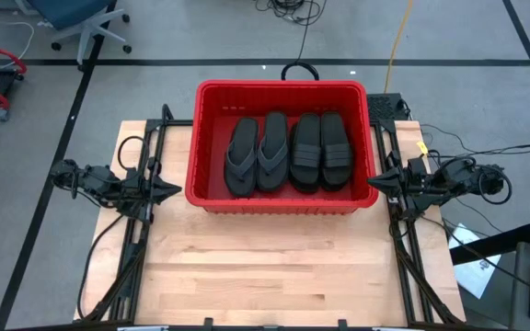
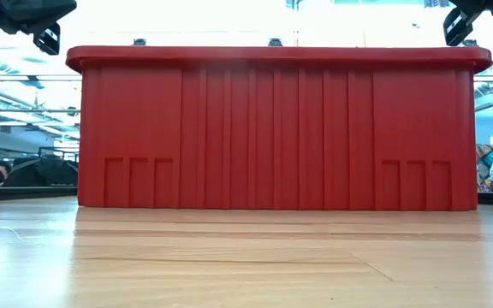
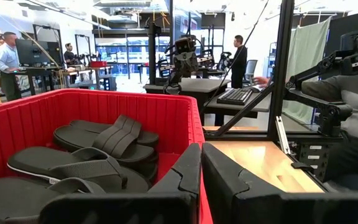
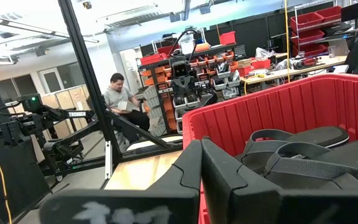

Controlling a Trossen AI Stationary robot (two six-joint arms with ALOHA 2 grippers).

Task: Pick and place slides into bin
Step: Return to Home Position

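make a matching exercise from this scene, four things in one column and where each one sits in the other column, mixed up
Things
1. thong sandals
2. wide-strap slides
3. left gripper
4. right gripper

Places
A. outside the red bin, by its wall on the robot's right
B. inside the bin, in the half on the robot's left
C. outside the bin, by its wall on the robot's left
D. inside the bin, in the half on the robot's right

Pairs: 1-B, 2-D, 3-C, 4-A

Wooden table [image 1: 247, 276]; blue office chair [image 1: 76, 14] beyond; yellow cable [image 1: 397, 46] on floor.
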